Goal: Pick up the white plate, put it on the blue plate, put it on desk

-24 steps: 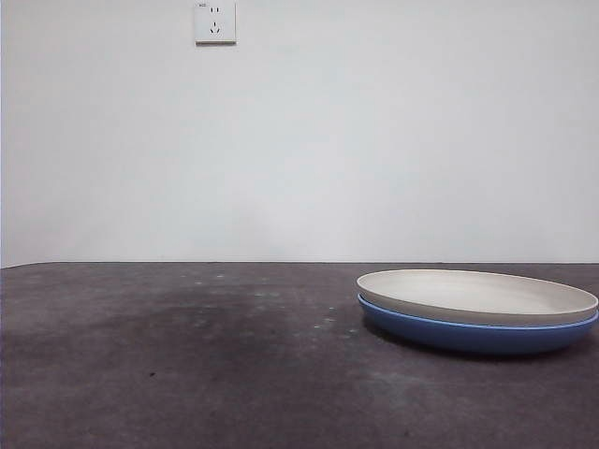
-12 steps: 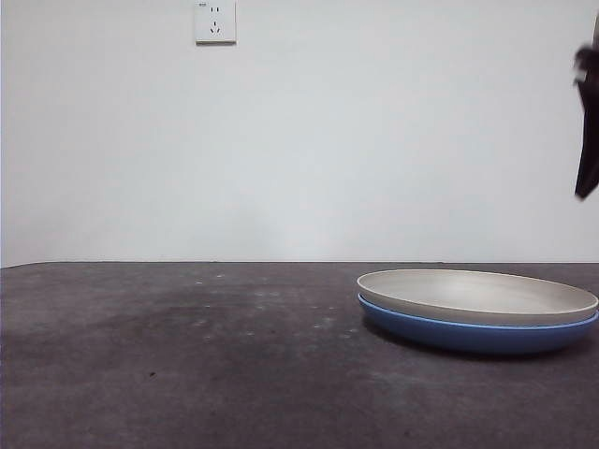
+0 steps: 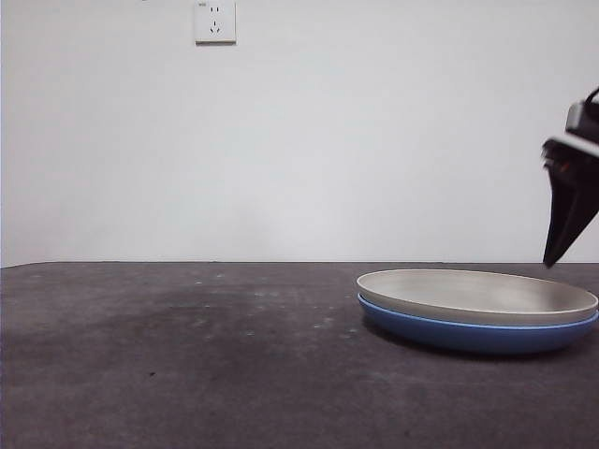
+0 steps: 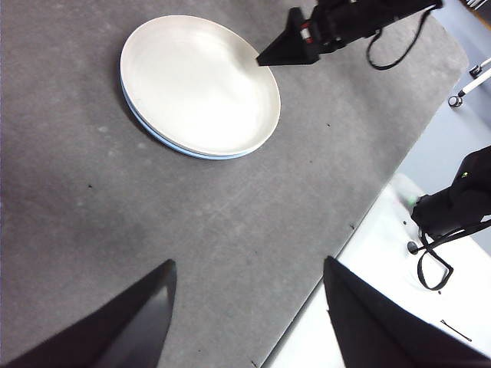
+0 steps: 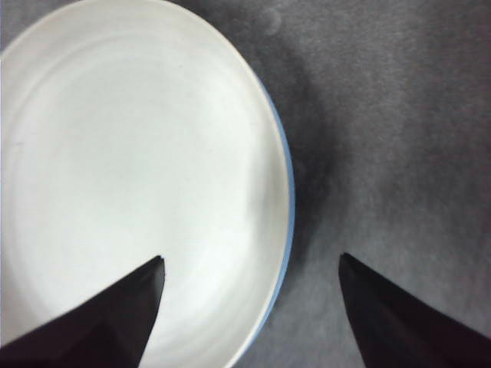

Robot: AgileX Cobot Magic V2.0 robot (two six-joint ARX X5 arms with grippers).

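Observation:
The white plate [image 3: 477,292] lies stacked on the blue plate [image 3: 468,335] at the right of the desk [image 3: 187,355]. My right gripper [image 3: 557,245] hangs open just above the stack's right rim, coming in from the right edge. In the right wrist view one jaw is over the white plate [image 5: 130,169] and the other over the desk [image 5: 399,115], straddling the blue rim [image 5: 288,176]. My left gripper [image 4: 249,268] is open and empty, high and well back from the white plate [image 4: 199,84]; that view also shows the right gripper [image 4: 284,52] at the rim.
A wall socket [image 3: 214,21] sits on the white wall behind. In the left wrist view the desk's edge [image 4: 353,222] runs diagonally, with black gear and cables [image 4: 453,207] beyond it.
The right gripper has come into the front view from the right edge and moved down toward the plates' right rim. The plates have not moved.

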